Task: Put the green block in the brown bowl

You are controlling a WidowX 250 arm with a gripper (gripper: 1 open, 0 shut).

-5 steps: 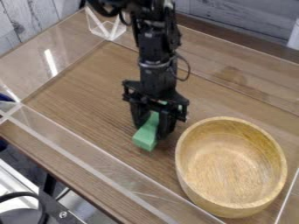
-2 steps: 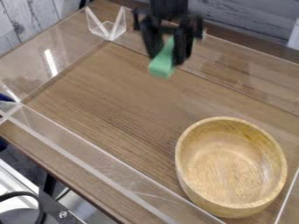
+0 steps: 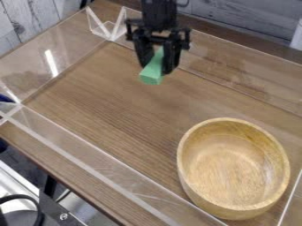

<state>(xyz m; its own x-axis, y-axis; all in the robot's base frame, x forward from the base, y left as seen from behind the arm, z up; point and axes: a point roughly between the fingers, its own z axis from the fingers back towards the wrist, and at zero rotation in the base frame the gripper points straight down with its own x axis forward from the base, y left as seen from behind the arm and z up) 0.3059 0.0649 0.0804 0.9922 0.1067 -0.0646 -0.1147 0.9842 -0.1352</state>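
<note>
The green block (image 3: 154, 71) hangs in the air over the far middle of the table, clamped between the black fingers of my gripper (image 3: 157, 58). The gripper is shut on the block and points straight down. The brown bowl (image 3: 234, 165) is a wide, light wooden bowl resting on the table at the near right, with nothing in its hollow. The block is well to the far left of the bowl and high above the tabletop.
Clear acrylic walls (image 3: 71, 150) fence the wooden tabletop (image 3: 94, 106) along the near-left edge and the back. A small clear bracket (image 3: 109, 25) stands at the far left corner.
The gripper lifted the green block off the table beside the bowl, carried it up and away toward the back, and has now come slightly lower and to the left.
</note>
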